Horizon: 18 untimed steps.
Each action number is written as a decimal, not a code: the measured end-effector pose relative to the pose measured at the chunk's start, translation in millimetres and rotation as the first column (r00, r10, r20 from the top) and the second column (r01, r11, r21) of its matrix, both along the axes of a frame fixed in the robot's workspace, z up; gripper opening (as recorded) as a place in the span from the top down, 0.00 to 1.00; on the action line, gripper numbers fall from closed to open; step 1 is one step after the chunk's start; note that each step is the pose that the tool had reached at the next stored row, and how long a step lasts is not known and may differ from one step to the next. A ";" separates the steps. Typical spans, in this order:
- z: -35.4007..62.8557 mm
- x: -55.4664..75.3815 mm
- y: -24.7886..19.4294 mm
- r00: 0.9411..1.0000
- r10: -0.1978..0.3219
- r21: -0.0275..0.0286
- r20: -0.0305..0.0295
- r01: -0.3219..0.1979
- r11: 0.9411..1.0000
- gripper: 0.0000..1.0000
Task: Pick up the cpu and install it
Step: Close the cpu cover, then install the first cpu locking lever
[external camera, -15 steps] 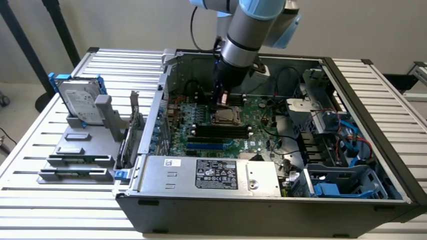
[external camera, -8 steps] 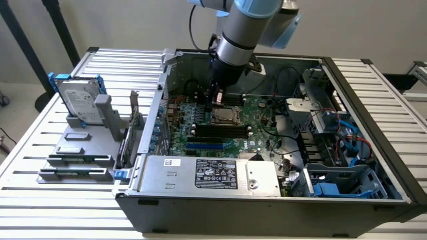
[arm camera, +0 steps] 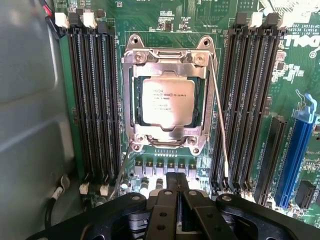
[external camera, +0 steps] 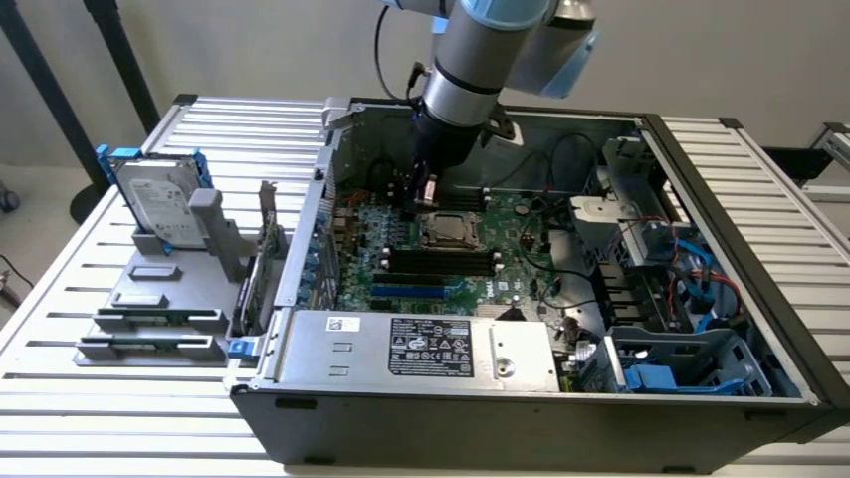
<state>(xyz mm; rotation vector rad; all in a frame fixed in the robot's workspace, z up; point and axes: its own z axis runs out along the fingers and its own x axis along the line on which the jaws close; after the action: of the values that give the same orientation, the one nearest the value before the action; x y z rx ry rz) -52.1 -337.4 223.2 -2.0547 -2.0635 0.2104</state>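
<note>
Silvery: one cpu (arm camera: 167, 101) in one socket (arm camera: 166, 57)

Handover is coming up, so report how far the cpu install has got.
Done: the cpu lies seated in the metal socket frame on the motherboard. In hand: nothing; the gripper hangs shut and empty above the board near that frame. Left: possibly latching; I cannot tell whether the wire lever is locked.
</note>
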 end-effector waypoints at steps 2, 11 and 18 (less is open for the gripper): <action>0.1 0.0 0.0 1.000 0.000 0.000 0.000 0.000 1.000 0.89; 3.1 -0.1 0.0 1.000 0.000 0.000 0.000 0.000 1.000 0.89; 3.6 -4.3 -2.2 1.000 0.000 0.000 0.000 0.000 1.000 0.89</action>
<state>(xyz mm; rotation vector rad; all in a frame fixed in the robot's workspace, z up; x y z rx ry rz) -56.4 -339.6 226.8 -2.0545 -2.0632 0.2102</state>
